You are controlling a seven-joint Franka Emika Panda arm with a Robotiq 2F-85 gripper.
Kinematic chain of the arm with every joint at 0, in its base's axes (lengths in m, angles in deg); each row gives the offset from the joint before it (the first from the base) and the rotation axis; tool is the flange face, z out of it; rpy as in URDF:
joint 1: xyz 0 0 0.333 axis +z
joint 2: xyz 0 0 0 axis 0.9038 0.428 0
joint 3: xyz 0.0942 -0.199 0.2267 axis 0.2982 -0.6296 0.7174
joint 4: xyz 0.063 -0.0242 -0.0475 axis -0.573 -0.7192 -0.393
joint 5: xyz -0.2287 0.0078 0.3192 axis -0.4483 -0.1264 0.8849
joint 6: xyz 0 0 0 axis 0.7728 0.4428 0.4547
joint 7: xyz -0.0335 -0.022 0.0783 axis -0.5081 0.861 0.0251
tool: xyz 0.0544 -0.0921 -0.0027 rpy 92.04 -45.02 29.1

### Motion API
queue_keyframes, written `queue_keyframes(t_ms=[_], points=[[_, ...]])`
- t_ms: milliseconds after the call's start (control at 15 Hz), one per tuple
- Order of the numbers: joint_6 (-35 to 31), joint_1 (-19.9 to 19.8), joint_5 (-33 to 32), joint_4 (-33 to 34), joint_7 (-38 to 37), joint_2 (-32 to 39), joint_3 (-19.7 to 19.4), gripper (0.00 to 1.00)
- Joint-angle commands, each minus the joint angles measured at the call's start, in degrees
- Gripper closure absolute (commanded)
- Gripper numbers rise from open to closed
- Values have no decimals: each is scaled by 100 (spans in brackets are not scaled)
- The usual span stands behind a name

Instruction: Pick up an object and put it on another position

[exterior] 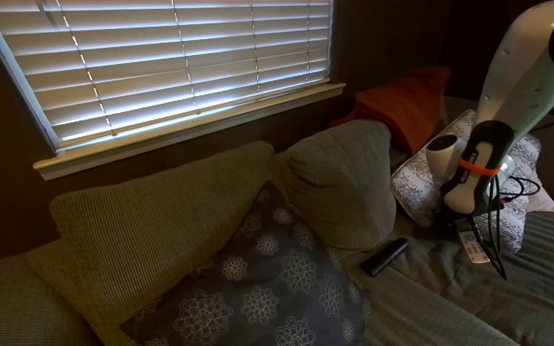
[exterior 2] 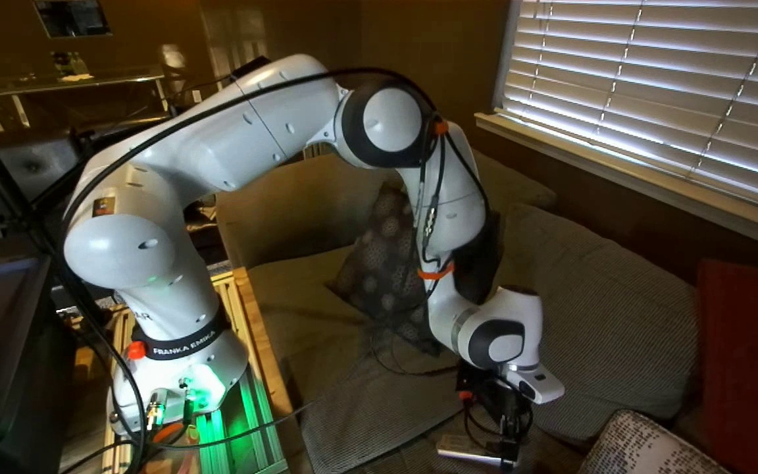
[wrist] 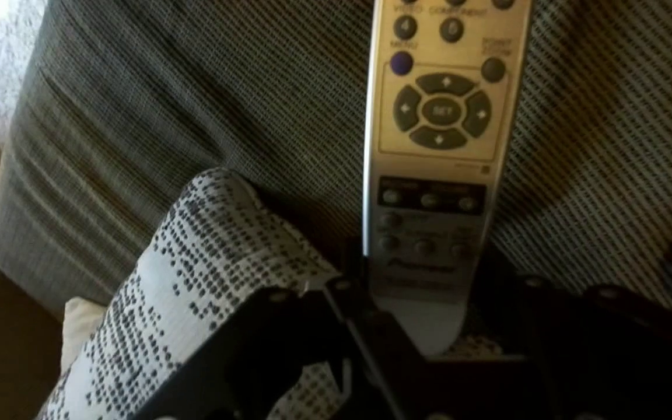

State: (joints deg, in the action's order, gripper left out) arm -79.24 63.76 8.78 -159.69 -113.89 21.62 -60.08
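The light-grey remote (wrist: 438, 163) stretches upward from between my fingers in the wrist view, buttons facing the camera. My gripper (wrist: 420, 262) is shut on its lower end, one finger along each side. The remote also shows in both exterior views (exterior: 474, 247) (exterior 2: 468, 449), sticking out from the gripper (exterior 2: 509, 451) and seemingly a little above the sofa seat. The plump tan cushion (exterior: 342, 185) (exterior 2: 609, 316) leans against the sofa back, left of the gripper in that exterior view. It also shows in an exterior view behind the wrist. The wrist view does not show it.
A black remote (exterior: 384, 257) lies on the seat before the cushion. A white-and-black patterned pillow (exterior: 416, 187) is close beside the gripper. An orange-red pillow (exterior: 407, 105) stands behind. A grey flower-patterned pillow (exterior: 277, 283) leans nearby. Loose cables (exterior: 496, 230) hang at the wrist.
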Motion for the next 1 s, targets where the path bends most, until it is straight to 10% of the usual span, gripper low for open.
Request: queue_keyframes(t_ms=[0,667,733,800,933], points=[[-827,1049,-15,-1113,228,-570,-774,79],[-1804,4940,228,-2759,1027,-220,-3448,79],[-1848,5227,301,-2819,1208,-149,-3593,79],[-1618,4754,612,-2545,1261,-259,-3251,54],[-1625,5180,712,-2677,1432,-215,-3436,54]])
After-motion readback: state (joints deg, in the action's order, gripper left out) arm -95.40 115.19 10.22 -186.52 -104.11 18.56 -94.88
